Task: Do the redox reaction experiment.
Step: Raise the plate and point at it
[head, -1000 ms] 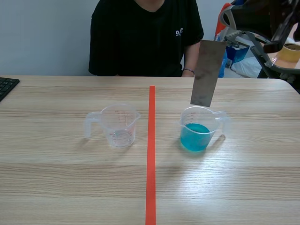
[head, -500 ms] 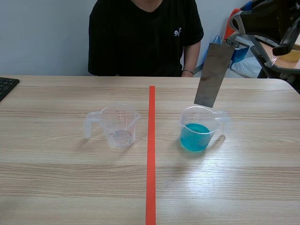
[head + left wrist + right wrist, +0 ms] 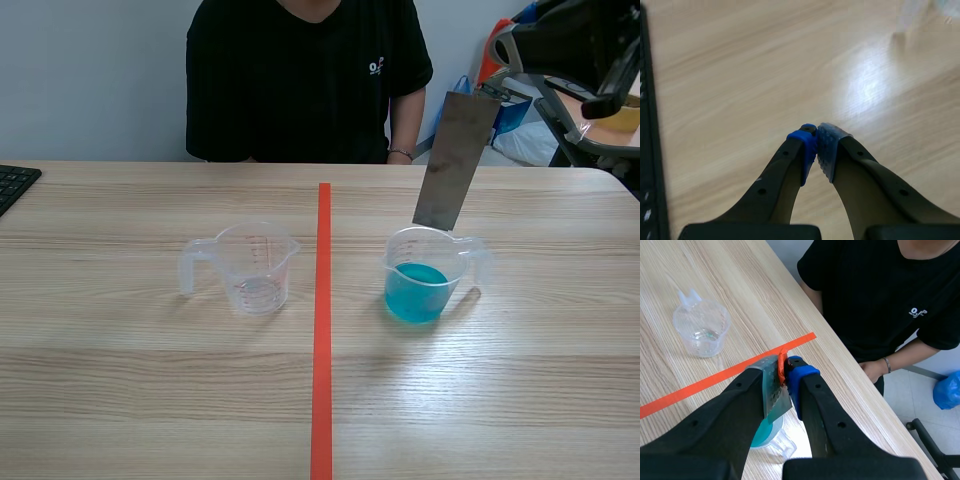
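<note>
A clear measuring cup with blue liquid stands right of the red tape line. An empty clear measuring cup stands left of the line, seen too as the empty cup in the right wrist view. My right gripper, raised at the upper right, is shut on an orange-handled clip holding a grey metal strip that hangs tilted, its lower end just above the blue cup's far rim. Between the right gripper fingers the clip's orange handle is pinched, the blue cup below. My left gripper is shut on nothing above bare table.
A person in a black shirt sits across the table. A black keyboard lies at the table's left edge, also beside my left gripper as the keyboard. A chair and clutter stand off the table's right corner.
The right gripper with the metal strip shifted slightly right and the strip tilted more between one second ago and half a second ago; since then neither has moved.
</note>
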`<state>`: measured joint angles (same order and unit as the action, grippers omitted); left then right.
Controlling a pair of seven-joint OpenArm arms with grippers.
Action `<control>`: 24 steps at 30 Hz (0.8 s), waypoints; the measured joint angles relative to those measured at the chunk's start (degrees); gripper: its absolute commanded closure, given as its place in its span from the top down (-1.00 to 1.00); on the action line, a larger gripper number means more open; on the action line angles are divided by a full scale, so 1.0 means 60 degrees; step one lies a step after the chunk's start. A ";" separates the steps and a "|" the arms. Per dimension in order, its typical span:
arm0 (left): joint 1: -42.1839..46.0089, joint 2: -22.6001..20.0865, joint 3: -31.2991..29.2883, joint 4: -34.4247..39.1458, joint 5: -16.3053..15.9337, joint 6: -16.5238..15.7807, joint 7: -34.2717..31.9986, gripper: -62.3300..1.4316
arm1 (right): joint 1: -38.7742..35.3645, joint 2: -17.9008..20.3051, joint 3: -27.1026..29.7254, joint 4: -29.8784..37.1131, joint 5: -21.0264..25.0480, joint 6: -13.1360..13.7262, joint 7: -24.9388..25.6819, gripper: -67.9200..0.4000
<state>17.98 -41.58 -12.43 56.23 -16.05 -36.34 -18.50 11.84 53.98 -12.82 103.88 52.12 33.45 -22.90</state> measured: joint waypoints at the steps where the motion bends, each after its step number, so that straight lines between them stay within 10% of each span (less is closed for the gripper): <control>1: -0.0262 0.0004 0.0240 0.0000 -0.0142 -0.0044 0.0000 -0.83 | 0.0000 0.0000 0.0000 0.0000 0.0000 -0.0004 0.0000 -0.97; 24: -0.5508 0.2918 0.4747 0.0000 -0.1158 0.0368 0.2750 -0.83 | 0.0000 0.0000 0.0000 0.0000 0.0000 0.0000 -0.0015 -0.97</control>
<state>-15.07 -24.08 16.05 56.23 -23.00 -34.13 -2.00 11.84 53.98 -12.82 103.88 52.12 33.45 -22.98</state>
